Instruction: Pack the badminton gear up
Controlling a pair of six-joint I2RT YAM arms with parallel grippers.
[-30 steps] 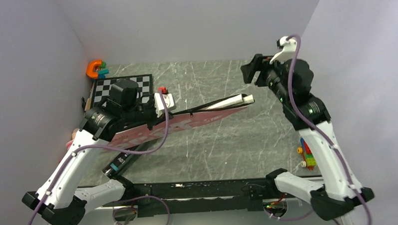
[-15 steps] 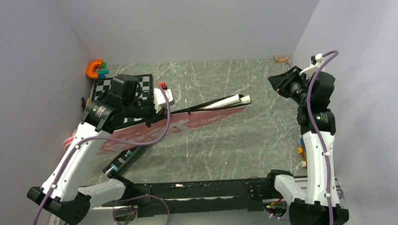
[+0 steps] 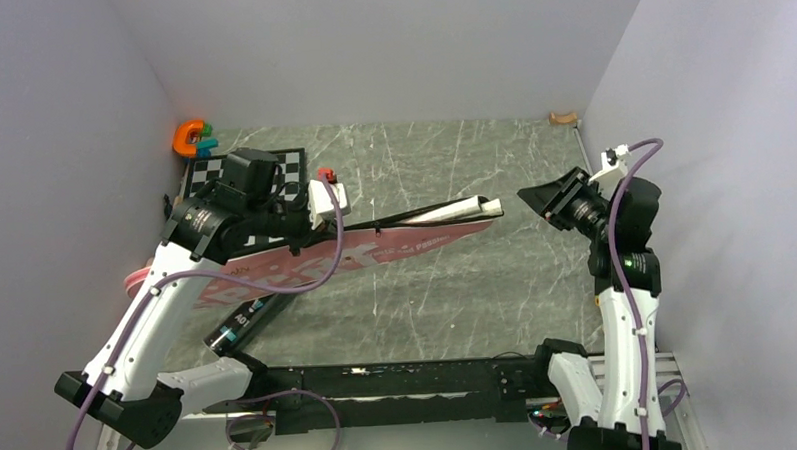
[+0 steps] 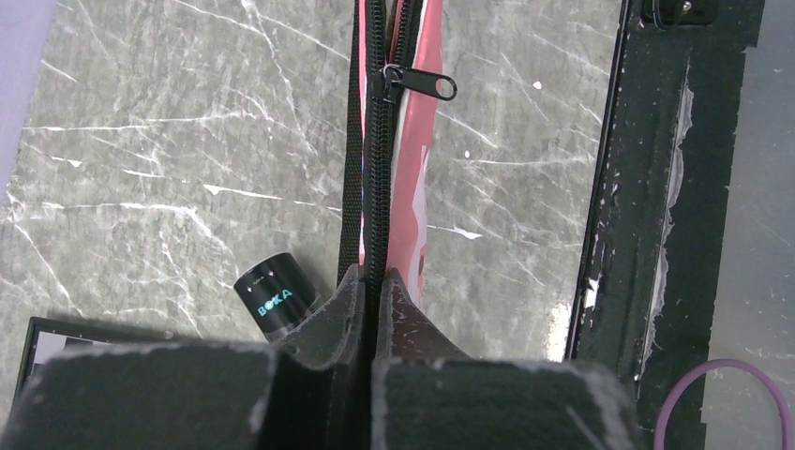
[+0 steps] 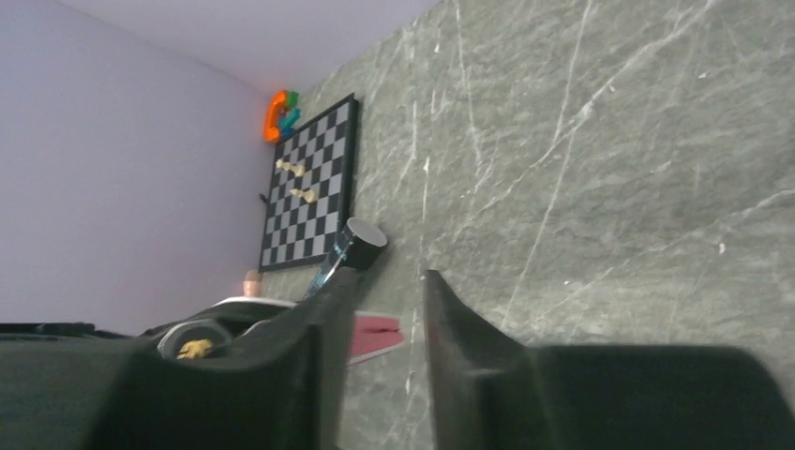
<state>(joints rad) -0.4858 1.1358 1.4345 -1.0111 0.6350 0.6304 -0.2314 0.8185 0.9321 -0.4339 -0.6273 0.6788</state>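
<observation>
The pink bag (image 3: 375,248) lettered "SPORT" is held up slanted in the air over the table, its right end raised. A white racket handle (image 3: 464,207) sticks out of that end. My left gripper (image 3: 297,232) is shut on the bag's black zipper edge (image 4: 375,187), with the zipper pull (image 4: 417,84) further along. The long black tube (image 3: 243,320) lies under the bag, and its end shows in the left wrist view (image 4: 277,298). My right gripper (image 3: 542,196) is open and empty, in the air to the right of the handle. No shuttlecocks are visible.
The black-and-white chessboard (image 3: 213,176) lies at the back left, partly under my left arm, with the orange U-shaped toy (image 3: 187,137) behind it. A small tan object (image 3: 564,117) sits in the back right corner. A black rail (image 3: 400,377) runs along the near edge.
My right arm is still by the right wall, and its gripper has come down near the handle end. My left gripper still holds the bag.
</observation>
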